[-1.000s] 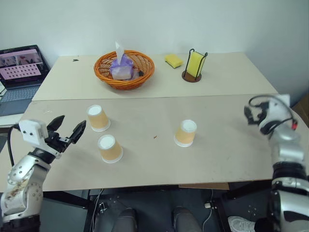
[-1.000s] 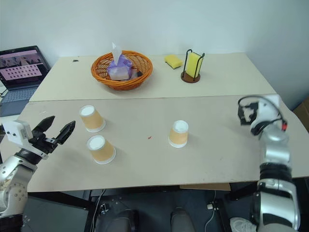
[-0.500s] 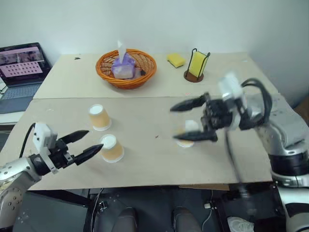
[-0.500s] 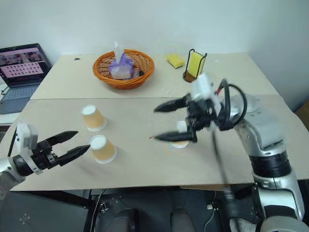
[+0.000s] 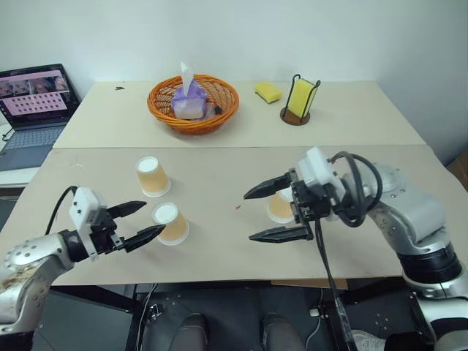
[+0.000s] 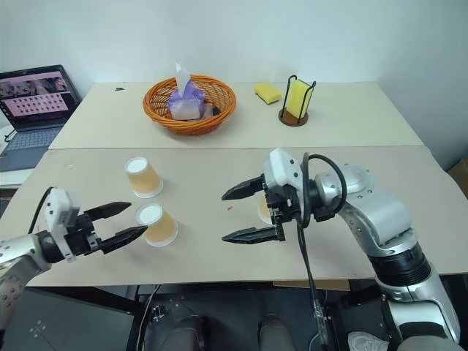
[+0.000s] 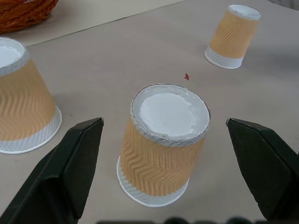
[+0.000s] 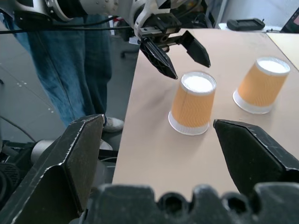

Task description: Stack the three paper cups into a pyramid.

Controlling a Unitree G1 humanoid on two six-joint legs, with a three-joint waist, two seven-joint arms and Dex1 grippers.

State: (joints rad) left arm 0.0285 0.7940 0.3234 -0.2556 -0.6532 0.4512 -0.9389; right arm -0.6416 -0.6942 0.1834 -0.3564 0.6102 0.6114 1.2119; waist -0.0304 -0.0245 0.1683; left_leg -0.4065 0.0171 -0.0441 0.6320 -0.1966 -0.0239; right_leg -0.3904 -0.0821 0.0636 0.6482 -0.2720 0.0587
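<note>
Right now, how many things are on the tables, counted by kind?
Paper cups: 3
Baskets: 1
Tissue packs: 1
Sponges: 2
Sponge holders: 1
Laptops: 1
Total: 9

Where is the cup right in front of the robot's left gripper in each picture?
Left eye view: the cup is low on the left, at the tips of the left gripper.
Right eye view: the same spot, cup.
Left wrist view: the cup stands between that gripper's open fingers.
Right wrist view: the cup stands closest to the left gripper.
Shared landmark: the second cup stands beside it.
</note>
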